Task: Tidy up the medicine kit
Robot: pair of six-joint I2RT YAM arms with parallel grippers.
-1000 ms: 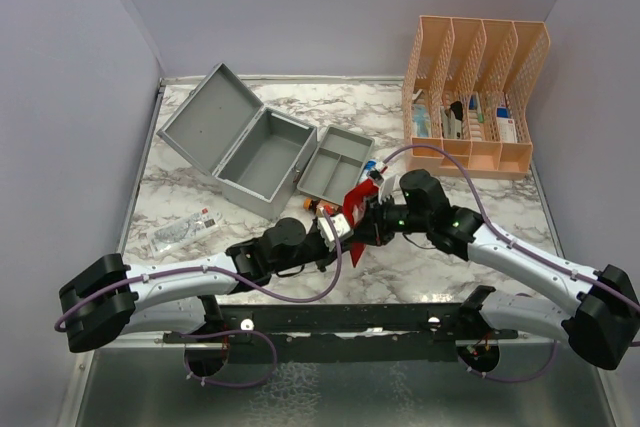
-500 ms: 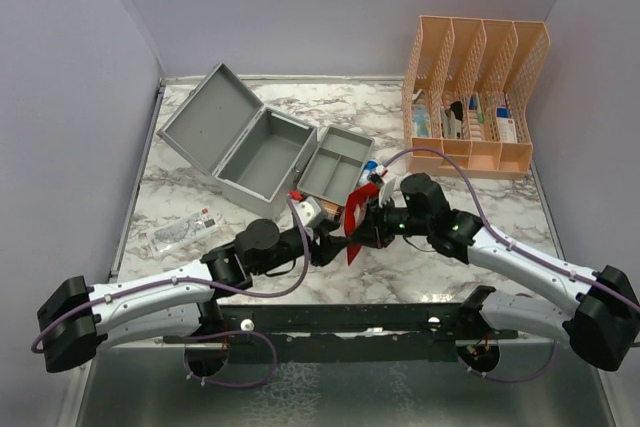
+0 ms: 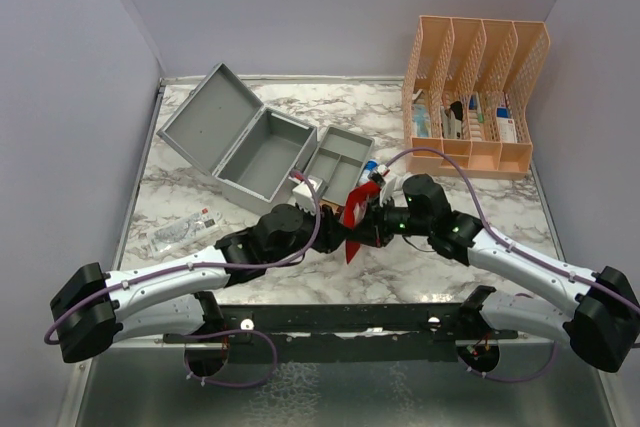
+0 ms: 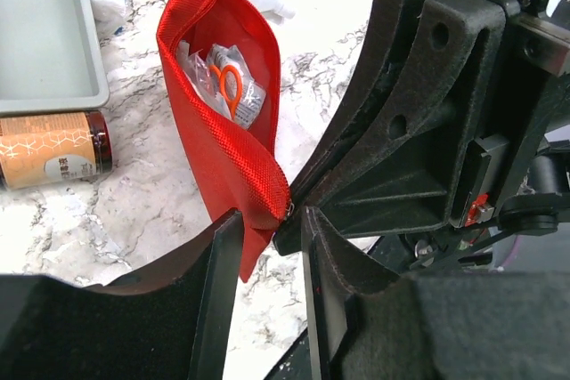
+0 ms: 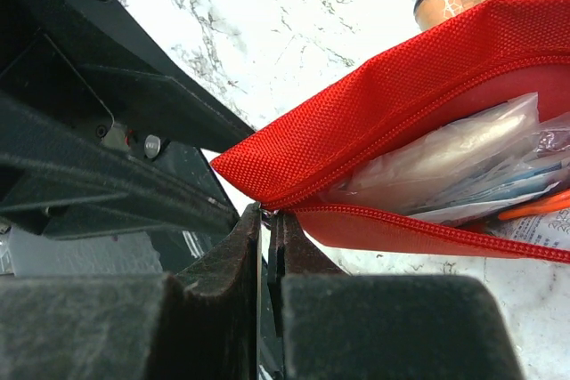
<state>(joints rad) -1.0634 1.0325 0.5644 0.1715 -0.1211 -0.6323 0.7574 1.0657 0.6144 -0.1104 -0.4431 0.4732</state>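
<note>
Room: pale lilac walls close in on three sides.
Surface: white table, grey marble veining.
Kit: medicine kit at 11 o'clock from table centre, lid thrown back. Its grey tray sits out at the box's 4 o'clock.
Organizer: peach organizer at 2 o'clock, small boxes in its slots.
Pouch: red pouch at the tray's 6 o'clock, standing on end, mouth agape, packets inside.
Right: my right gripper is pinched tight on the pouch's zipper end.
Left: my left gripper has its jaws partly apart, the pouch's lower corner in the gap.
Packet: clear packet at 8 o'clock.
Bottle: amber bottle lying beside the tray.
</note>
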